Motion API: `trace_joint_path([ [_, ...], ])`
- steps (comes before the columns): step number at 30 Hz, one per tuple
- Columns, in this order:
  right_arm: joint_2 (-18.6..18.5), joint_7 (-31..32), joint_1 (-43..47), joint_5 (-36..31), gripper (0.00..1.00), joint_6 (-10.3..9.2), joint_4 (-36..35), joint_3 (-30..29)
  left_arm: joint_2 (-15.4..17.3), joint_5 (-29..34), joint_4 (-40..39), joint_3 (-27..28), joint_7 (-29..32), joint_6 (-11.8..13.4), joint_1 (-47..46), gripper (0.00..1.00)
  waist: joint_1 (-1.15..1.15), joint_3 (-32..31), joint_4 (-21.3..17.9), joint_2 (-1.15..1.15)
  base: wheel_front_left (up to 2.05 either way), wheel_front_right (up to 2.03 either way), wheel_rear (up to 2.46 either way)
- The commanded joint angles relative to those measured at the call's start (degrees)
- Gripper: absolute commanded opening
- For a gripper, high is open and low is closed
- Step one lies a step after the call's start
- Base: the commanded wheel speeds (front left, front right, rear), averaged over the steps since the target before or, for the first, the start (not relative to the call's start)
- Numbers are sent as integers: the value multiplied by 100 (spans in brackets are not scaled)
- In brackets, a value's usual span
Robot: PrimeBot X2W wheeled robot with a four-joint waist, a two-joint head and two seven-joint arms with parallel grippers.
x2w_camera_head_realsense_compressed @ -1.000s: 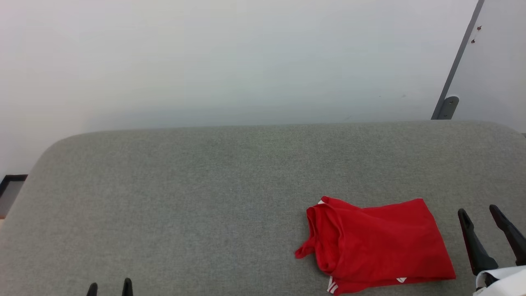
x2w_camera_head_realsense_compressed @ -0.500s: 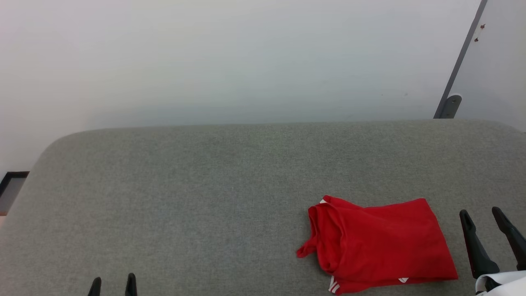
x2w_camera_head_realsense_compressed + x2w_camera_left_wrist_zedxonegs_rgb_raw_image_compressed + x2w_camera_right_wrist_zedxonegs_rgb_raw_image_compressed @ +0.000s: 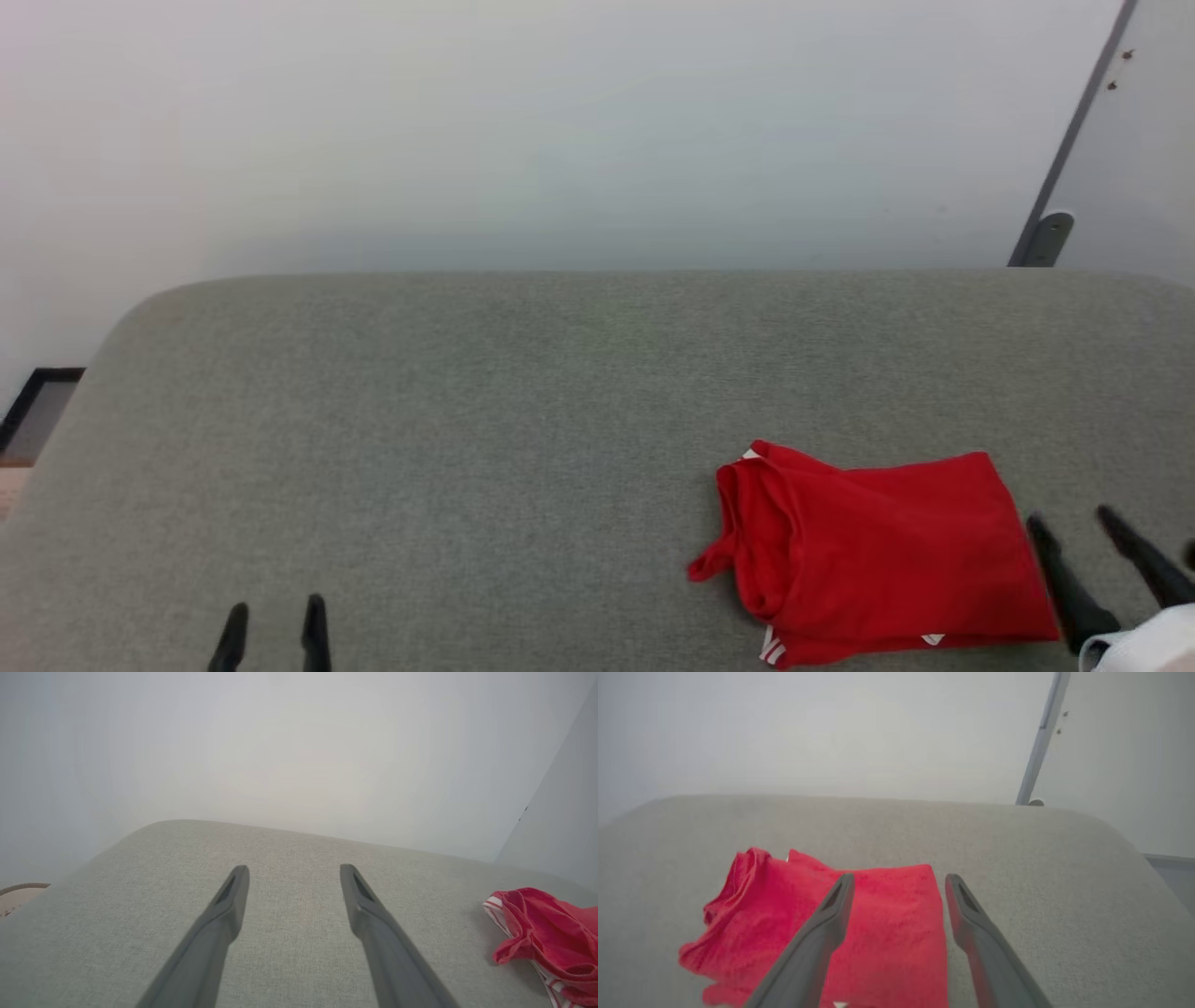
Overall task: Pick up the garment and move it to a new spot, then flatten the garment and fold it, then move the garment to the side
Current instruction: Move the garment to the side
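Observation:
The garment (image 3: 878, 551) lies folded into a red rectangle on the grey cushion (image 3: 523, 401), toward its right front, with red-white stripe trim peeking out at the lower edge. My right gripper (image 3: 1074, 523) is open, its left finger at the garment's right edge; in the right wrist view the garment (image 3: 878, 933) lies under and between the fingers, and the gripper (image 3: 899, 879) holds nothing. My left gripper (image 3: 275, 611) is open at the lower left, far from the cloth. The left wrist view has the open gripper (image 3: 294, 870) over bare cushion, the garment (image 3: 546, 938) at the right edge.
A pale wall rises behind the cushion. A grey door frame (image 3: 1074, 149) with a stopper stands at the back right. A dark-framed strip of floor (image 3: 37, 411) shows past the cushion's left edge. The cushion's left and middle are bare fabric.
The camera has shifted, moving the scene slightly right. My right gripper has come left and lower, closer to the garment's right edge. The left gripper's fingers reach further into view. The garment lies unchanged.

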Motion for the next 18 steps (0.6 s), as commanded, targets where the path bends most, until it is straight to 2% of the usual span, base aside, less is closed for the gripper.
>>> trace_joint_path([
  [1,-167,204,-100,21,100,-9,11,136,-27,2,27,-35,-2,-10,-69,100,0,26,77,0,0,0,0],
  [8,-1069,2570,-727,782,100,-10,420,666,-98,83,304,-384,-2,-10,-498,100,0,210,301,0,0,0,0],
  [12,-1358,3691,-1172,1094,100,-10,721,655,-103,96,433,-607,-2,-10,-830,100,0,470,407,0,0,0,0],
  [15,-1459,4185,-1562,1192,100,-10,969,544,-121,42,475,-680,-2,-10,-1031,100,0,739,462,0,0,0,0],
  [18,-1529,4389,-1870,1026,100,-10,1224,567,-131,4,511,-761,-2,-10,-1243,100,0,1064,504,0,0,0,0],
])
